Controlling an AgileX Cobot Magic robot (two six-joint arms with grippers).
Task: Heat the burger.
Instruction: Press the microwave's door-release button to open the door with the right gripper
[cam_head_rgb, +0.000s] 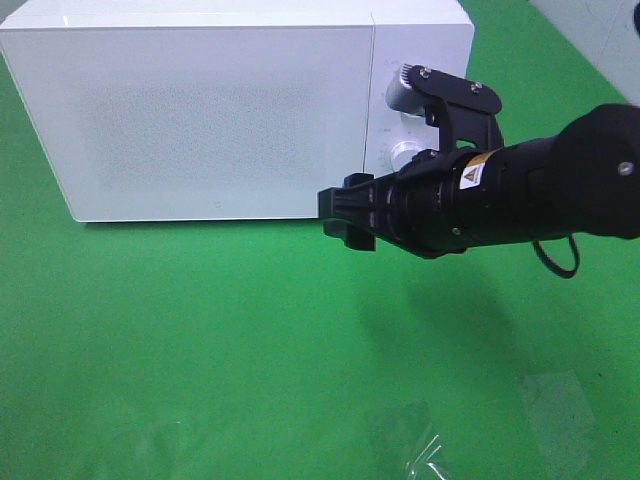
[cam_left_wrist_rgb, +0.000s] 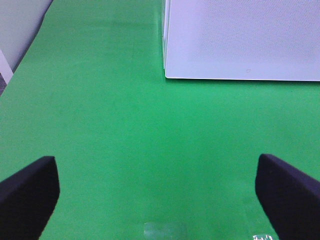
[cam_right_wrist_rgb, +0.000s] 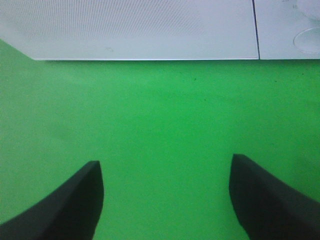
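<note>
The burger is out of view in all three frames. A white microwave (cam_head_rgb: 200, 110) stands at the back of the green table with its door shut; it also shows in the left wrist view (cam_left_wrist_rgb: 240, 40) and the right wrist view (cam_right_wrist_rgb: 140, 25). My right gripper (cam_head_rgb: 345, 215) hangs in front of the microwave's lower right corner, open and empty (cam_right_wrist_rgb: 165, 175). My left gripper (cam_left_wrist_rgb: 155, 165) is open and empty over bare green cloth, facing the microwave's left front corner. It does not show in the exterior view.
Two round knobs (cam_head_rgb: 403, 85) sit on the microwave's right panel, partly behind my right arm. A clear shiny patch (cam_head_rgb: 425, 445) lies on the green cloth (cam_head_rgb: 200, 330) near the front edge. Grey floor shows past the table's left edge (cam_left_wrist_rgb: 20, 30).
</note>
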